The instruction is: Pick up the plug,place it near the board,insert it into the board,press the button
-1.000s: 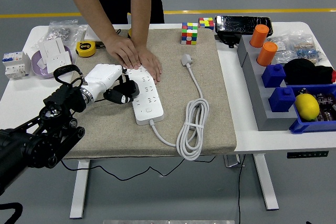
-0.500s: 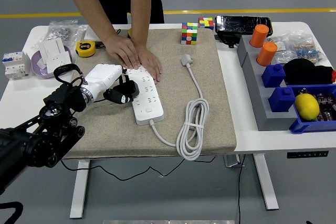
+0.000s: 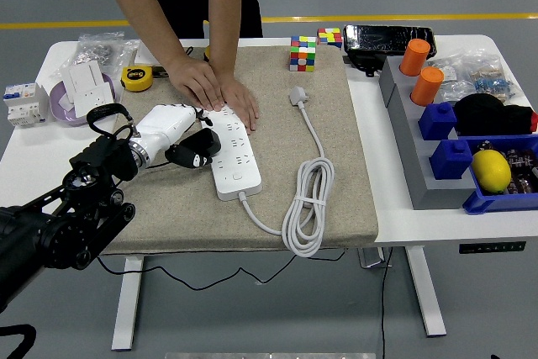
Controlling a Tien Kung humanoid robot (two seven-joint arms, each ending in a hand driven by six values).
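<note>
Position of the left robot hand (image 3: 192, 150): at the left flank of the long white power strip (image 3: 230, 150), black fingers (image 3: 202, 142) curled against the strip's side edge. Whether they clamp anything cannot be told; a black plug is visible between them.

The grey three-pin plug (image 3: 298, 96) lies loose on the beige felt mat (image 3: 336, 166), on the end of its own white coiled cable (image 3: 307, 208). It sits to the right of the strip and toward the far side — across the strip from the left robot hand, well apart from it. The plug's long axis follows its cable, running roughly near-to-far with a slight lean.

The strip's long axis runs near-to-far, tilted leftward at the far end, where a person's two hands (image 3: 212, 90) press it flat.

Judgement: the left arm is the only arm in view, and it has the black plug at the strip — the pick-up appears already done.
</note>
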